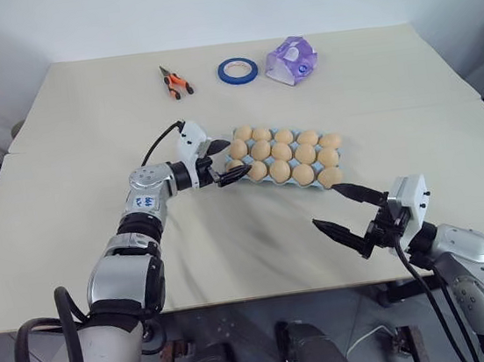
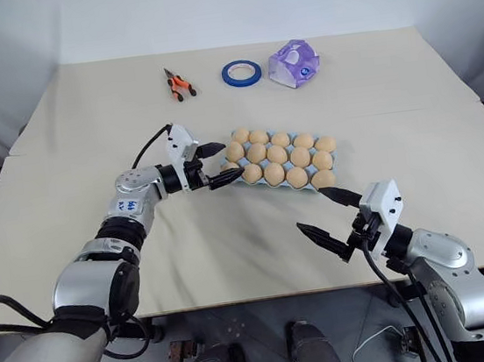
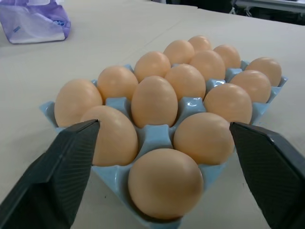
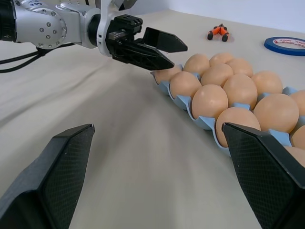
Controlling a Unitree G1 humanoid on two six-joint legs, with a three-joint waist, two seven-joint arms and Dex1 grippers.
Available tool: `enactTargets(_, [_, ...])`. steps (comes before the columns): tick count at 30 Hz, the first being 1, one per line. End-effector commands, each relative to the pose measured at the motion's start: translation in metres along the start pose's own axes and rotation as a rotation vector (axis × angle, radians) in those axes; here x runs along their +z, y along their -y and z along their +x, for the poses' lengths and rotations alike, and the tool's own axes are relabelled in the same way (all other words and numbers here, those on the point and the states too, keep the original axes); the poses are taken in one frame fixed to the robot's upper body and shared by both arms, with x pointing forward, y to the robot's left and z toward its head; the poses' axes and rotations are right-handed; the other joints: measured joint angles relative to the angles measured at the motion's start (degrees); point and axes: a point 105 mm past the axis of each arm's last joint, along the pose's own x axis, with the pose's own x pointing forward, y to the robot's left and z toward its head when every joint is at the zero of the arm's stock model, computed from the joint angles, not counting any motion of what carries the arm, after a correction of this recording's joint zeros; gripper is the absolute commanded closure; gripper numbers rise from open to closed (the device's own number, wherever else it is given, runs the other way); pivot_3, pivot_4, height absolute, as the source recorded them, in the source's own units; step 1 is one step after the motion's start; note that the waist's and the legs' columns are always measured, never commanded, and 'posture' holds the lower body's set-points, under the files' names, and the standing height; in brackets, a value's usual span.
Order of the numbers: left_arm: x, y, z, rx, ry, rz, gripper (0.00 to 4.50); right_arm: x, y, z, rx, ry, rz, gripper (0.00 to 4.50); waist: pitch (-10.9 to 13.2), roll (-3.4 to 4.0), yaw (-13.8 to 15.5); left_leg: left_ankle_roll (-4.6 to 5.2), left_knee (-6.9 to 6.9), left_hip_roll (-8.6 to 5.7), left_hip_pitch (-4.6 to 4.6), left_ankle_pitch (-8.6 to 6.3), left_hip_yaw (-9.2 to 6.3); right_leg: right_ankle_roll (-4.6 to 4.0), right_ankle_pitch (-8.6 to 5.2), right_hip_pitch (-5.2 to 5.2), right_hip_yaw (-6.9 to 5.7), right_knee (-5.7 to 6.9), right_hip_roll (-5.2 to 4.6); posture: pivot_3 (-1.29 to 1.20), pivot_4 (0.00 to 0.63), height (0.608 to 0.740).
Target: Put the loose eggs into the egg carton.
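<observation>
Pliers (image 1: 176, 81) with orange handles lie far back on the beige table (image 1: 73, 246), then a blue tape ring (image 1: 237, 70), then a purple-white packet (image 1: 291, 61) whose print is too small to read. Left gripper (image 1: 221, 161) sits at the near-left end of the egg carton (image 3: 157, 136), its fingers spread wide with nothing between them, straddling the carton's end cups. Carton is light blue, mid-table, every visible cup filled with tan-orange eggs (image 1: 282, 152). Head views give the full layout, three rows by five. Left wrist view adds the moulded blue dividers between cups and the closest egg (image 3: 165, 183) seated at the carton's nearest corner. Right wrist view shows the left gripper's fingers (image 4: 162, 40) side-on beside the carton's end, plus the pliers and tape ring behind. Right gripper (image 1: 348, 211) hangs above bare table nearer the front edge, just off the carton's right end, fingers wide apart, holding nothing.
</observation>
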Motion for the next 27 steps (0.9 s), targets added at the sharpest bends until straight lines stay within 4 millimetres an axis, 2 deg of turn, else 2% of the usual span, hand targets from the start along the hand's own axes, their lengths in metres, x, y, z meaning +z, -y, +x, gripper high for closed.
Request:
enactTargets(1, [0.036,-0.005,0.002,0.001,0.126,0.056,0.04,0.012,-0.001,0.001,0.014,0.032,-0.049,0.00,0.0,0.00,0.0,0.00,0.00,0.00,0.00,0.00,0.00,0.00,0.00,0.00,0.00,0.00,0.00,0.00,0.150,0.740])
enactTargets(4, [0.046,-0.007,-0.005,-0.012,0.180,0.030,0.04,0.013,0.001,0.003,0.025,0.031,-0.057,0.00,0.0,0.00,0.0,0.00,0.00,0.01,0.00,0.00,0.00,0.00,0.00,0.00,-0.02,0.01,0.01,0.00,0.150,0.740])
enactTargets(8, [0.050,-0.015,-0.030,0.017,0.228,-0.040,0.04,0.015,0.005,0.006,0.050,0.028,-0.069,0.00,0.0,0.00,-0.2,0.00,0.00,0.01,0.01,0.01,0.00,0.00,0.00,0.00,-0.07,0.04,0.01,0.00,0.150,0.740])
enactTargets(10, [0.046,-0.010,-0.050,-0.007,0.272,-0.018,0.04,0.015,0.007,0.008,0.068,0.020,-0.073,0.00,0.0,0.03,-0.4,-0.02,-0.02,0.02,0.07,0.01,0.05,0.00,0.00,0.01,-0.04,0.07,0.03,0.00,0.150,0.740])
enactTargets(18, [0.000,0.017,-0.118,-0.012,0.111,0.077,0.04,0.009,0.014,0.015,0.164,-0.031,-0.102,0.00,0.0,0.03,-0.1,-0.14,0.03,0.11,0.17,0.08,0.05,-0.13,-0.07,0.00,0.18,0.30,0.05,0.00,0.150,0.740])
enactTargets(22, [-0.009,0.027,-0.136,-0.042,0.061,0.076,0.04,0.011,0.021,0.021,0.198,-0.024,-0.109,0.00,0.0,0.03,0.1,-0.15,0.08,0.01,0.17,0.07,0.02,-0.14,-0.03,0.05,0.14,0.29,-0.13,0.00,0.150,0.740])
enactTargets(27, [-0.013,0.035,-0.145,-0.069,0.049,0.074,0.04,0.007,0.032,0.020,0.203,-0.030,-0.102,0.00,0.0,0.03,0.0,-0.11,0.06,-0.03,0.15,0.07,0.02,-0.08,0.03,0.07,0.15,0.22,-0.23,0.00,0.150,0.740])
